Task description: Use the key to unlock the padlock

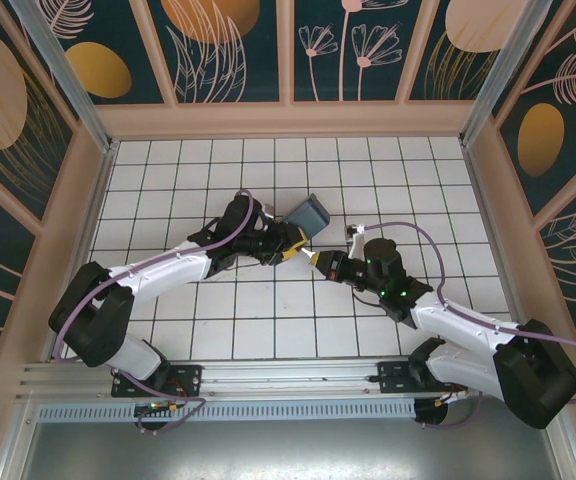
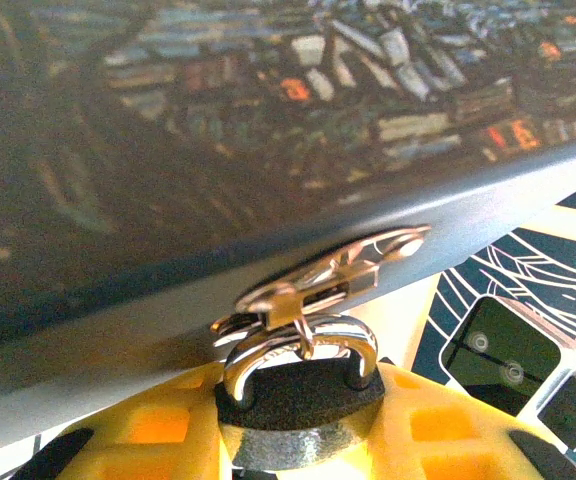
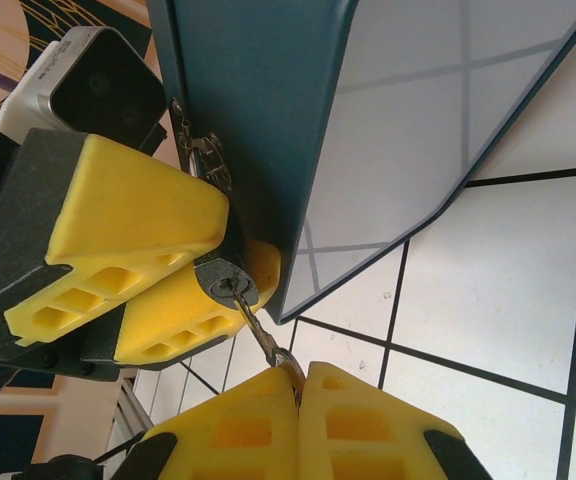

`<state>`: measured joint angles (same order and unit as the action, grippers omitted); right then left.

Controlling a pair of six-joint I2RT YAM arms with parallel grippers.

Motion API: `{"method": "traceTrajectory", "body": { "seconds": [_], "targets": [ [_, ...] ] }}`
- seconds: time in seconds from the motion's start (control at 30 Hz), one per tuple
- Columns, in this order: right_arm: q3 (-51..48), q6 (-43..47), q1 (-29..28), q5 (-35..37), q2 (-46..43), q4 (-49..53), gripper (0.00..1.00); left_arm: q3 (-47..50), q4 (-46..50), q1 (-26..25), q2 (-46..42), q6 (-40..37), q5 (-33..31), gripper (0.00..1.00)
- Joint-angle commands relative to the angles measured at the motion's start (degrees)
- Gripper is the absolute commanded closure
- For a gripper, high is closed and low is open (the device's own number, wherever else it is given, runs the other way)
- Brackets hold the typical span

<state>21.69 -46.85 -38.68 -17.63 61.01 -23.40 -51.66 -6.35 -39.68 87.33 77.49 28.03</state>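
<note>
The padlock (image 2: 298,400) is a small dark body with a silvery shackle (image 2: 303,345) hooked through the metal latch (image 2: 338,270) of a blue painted box (image 2: 218,120). Both shackle legs sit in the body. My left gripper (image 2: 298,435) is shut on the padlock's body, yellow fingers (image 2: 138,430) on either side. In the right wrist view the key (image 3: 258,325) has its tip in the keyhole at the bottom of the padlock (image 3: 226,283). My right gripper (image 3: 301,372) is shut on the key's head. From above, the left gripper (image 1: 290,247) and right gripper (image 1: 315,260) meet tip to tip beside the box (image 1: 311,214).
The box is tilted up off the white tiled floor (image 1: 268,330) at mid-table. Wooden walls (image 1: 288,118) close in the back and both sides. A purple cable (image 1: 423,240) loops over the right arm. The left wrist camera housing (image 3: 88,85) sits close to the box.
</note>
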Motion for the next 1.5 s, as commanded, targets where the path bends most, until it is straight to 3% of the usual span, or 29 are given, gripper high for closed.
{"method": "traceTrajectory", "body": {
  "seconds": [0.0, 1.47],
  "targets": [
    [1.2, 0.8, -0.5, 0.6, -0.6, -2.3, 1.00, 0.5, -3.3, 0.2, -2.2, 0.8, 0.3, 0.83],
    [3.8, -0.4, -1.0, 2.7, 3.4, -5.8, 1.00, 0.6, -2.2, 0.3, -2.9, 3.1, -1.6, 0.85]
  ]
}}
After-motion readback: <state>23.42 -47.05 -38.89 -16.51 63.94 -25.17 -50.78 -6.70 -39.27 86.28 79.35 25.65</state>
